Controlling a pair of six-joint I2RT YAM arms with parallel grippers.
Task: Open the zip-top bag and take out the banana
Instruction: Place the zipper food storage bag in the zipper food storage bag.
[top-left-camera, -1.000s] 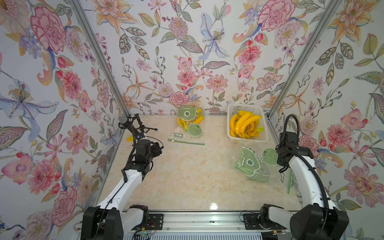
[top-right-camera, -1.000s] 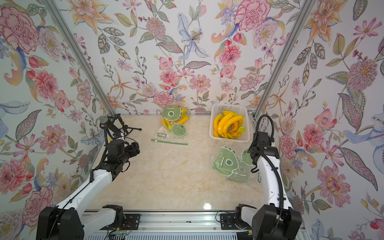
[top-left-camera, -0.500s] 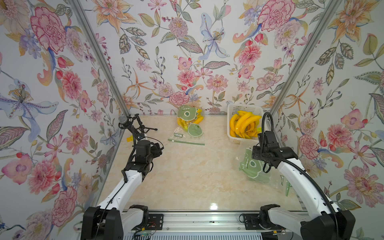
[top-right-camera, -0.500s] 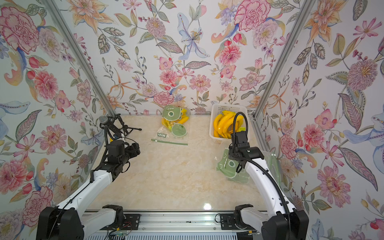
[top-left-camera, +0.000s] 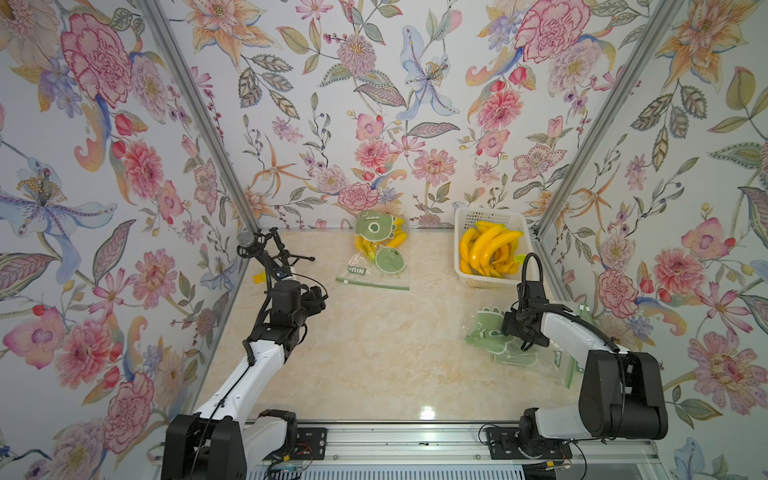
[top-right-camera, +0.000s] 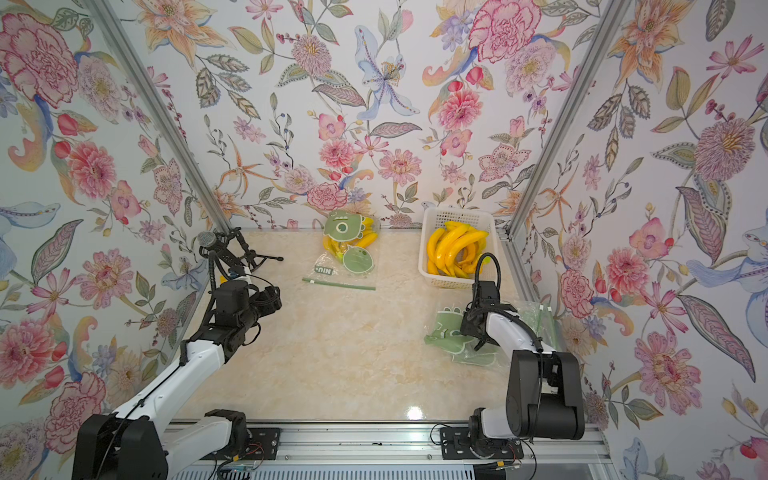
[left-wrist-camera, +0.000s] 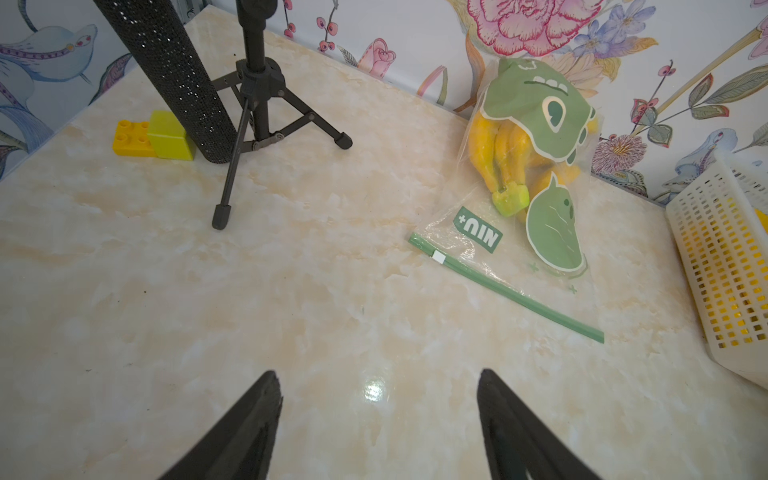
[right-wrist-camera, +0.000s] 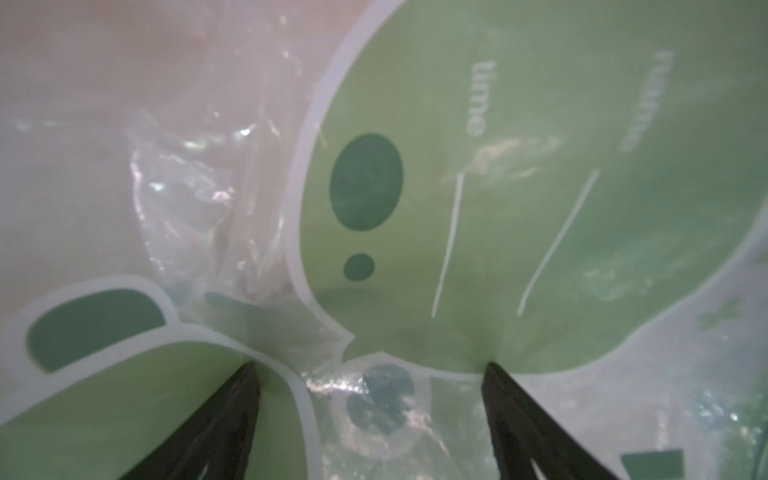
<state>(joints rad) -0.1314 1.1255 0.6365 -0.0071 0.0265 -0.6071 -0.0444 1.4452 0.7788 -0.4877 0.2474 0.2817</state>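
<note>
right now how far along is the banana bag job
Not done yet, it seems: loose bananas lie in the white basket, and empty bags are piled beside it. In hand: nothing is gripped; the right tool sits open on that pile, the left tool open above bare table. Left: the full bag at the back lies with its green zip strip apparently shut, banana bunch inside.
</note>
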